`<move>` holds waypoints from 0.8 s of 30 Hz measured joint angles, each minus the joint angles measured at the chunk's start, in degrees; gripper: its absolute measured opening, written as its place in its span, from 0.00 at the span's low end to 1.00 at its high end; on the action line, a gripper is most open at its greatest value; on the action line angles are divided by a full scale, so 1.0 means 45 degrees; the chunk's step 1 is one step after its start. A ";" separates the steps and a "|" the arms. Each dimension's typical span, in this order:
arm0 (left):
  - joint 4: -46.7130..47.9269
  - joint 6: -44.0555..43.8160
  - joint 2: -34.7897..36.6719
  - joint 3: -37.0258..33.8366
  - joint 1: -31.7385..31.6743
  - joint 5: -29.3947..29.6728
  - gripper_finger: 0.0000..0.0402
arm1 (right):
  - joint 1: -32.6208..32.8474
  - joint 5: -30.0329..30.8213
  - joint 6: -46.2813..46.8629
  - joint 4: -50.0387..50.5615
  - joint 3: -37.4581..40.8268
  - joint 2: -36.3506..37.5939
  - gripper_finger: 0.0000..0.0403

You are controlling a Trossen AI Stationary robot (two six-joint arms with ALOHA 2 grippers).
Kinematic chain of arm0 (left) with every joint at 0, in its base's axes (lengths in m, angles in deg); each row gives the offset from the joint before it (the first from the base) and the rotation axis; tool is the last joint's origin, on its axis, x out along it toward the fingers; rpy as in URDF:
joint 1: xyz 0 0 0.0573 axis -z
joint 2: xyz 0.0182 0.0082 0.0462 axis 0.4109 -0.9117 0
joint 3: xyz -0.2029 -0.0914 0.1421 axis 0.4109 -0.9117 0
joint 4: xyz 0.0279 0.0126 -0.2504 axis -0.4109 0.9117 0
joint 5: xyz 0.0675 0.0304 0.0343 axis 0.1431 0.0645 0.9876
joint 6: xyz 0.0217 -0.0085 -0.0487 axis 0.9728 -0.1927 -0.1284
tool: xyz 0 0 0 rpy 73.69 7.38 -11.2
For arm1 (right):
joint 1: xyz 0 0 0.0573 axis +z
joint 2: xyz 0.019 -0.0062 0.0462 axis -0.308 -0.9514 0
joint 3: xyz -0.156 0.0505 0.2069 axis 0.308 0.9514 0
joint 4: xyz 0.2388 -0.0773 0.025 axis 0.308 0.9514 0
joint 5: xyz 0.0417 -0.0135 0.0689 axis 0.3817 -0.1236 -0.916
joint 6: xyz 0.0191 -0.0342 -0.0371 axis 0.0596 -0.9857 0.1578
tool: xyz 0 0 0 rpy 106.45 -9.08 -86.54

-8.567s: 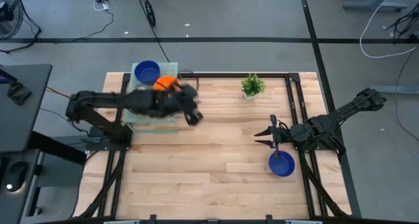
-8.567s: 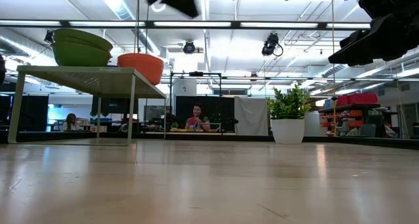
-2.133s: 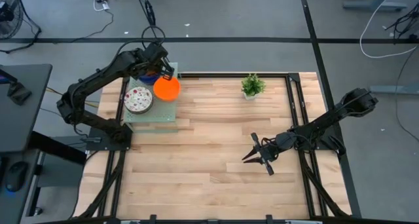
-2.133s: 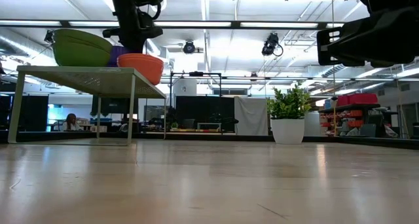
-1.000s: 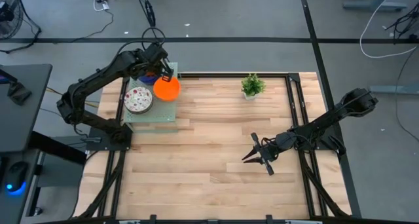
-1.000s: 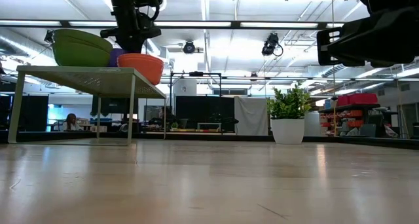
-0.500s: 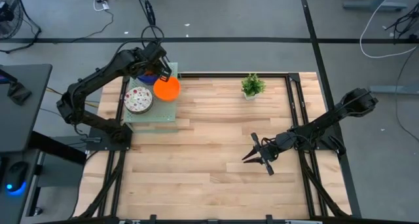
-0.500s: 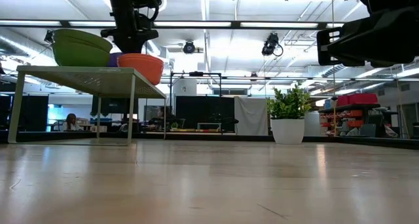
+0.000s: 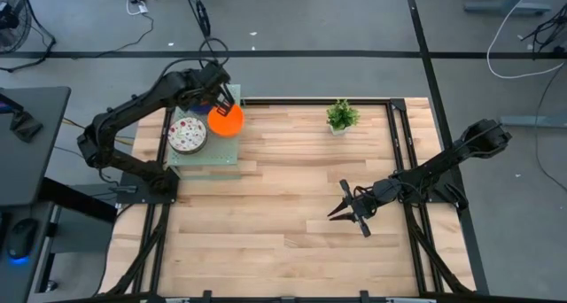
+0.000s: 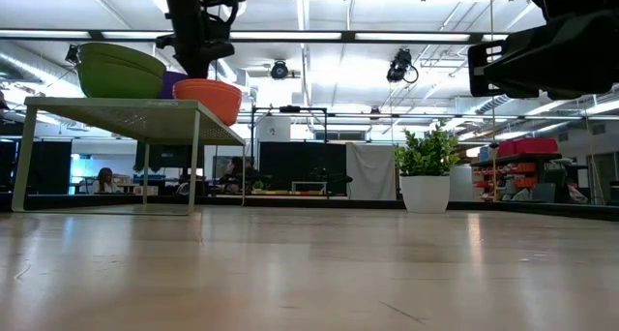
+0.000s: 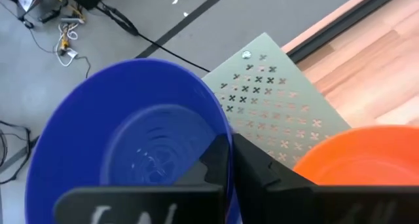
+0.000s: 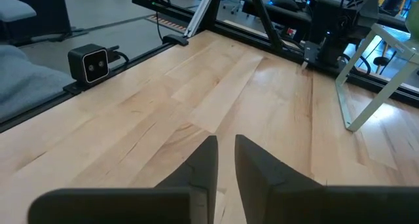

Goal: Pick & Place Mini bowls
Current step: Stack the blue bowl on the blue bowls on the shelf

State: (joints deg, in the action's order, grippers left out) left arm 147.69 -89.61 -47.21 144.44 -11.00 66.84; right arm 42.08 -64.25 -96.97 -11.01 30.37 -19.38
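Note:
A dark blue mini bowl sits at the far end of a pale green perforated rack in the table's far-left corner. My left gripper is over it, shut on its rim. An orange bowl stands right beside it on the rack. A white bowl with red speckles sits nearer the rack's left side. In the low view the blue bowl shows low between the orange bowl and a green-sided bowl. My right gripper hovers over bare wood right of centre, partly open and holding nothing. My left gripper pinches the blue bowl's rim on the side next to the orange bowl. One finger is inside the bowl and the other finger outside. It comes from above, pointing down. The neighbouring bowls hide whether the bowl's base is on the rack.
A small green potted plant stands near the far edge, right of centre, and shows in the low view. The rack stands on thin legs above the tabletop. Black frame rails border the table. Bare wood spreads across the middle and near side.
My left gripper has moved toward the table's far left over the rack, and has closed on the blue bowl's rim. A blue bowl that stood by my right arm is gone from there, and my right arm has moved.

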 joint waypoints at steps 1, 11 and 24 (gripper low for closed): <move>0.0009 -0.0013 0.0000 -0.0004 0.0031 -0.0009 0.04 | 0.0000 0.0000 0.0000 0.0000 -0.0002 0.0000 0.14; 0.0072 -0.0635 0.0000 -0.0004 0.0026 -0.0004 0.05 | 0.0000 0.0000 0.0000 0.0000 -0.0001 0.0000 0.14; 0.0586 -0.1917 -0.0029 0.0001 -0.0177 -0.0101 0.05 | 0.0000 0.0000 0.0005 -0.0003 -0.0002 0.0000 0.14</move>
State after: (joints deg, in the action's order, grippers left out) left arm 150.33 -98.24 -47.34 144.44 -11.79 66.39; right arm 42.08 -64.25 -96.94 -11.03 30.36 -19.38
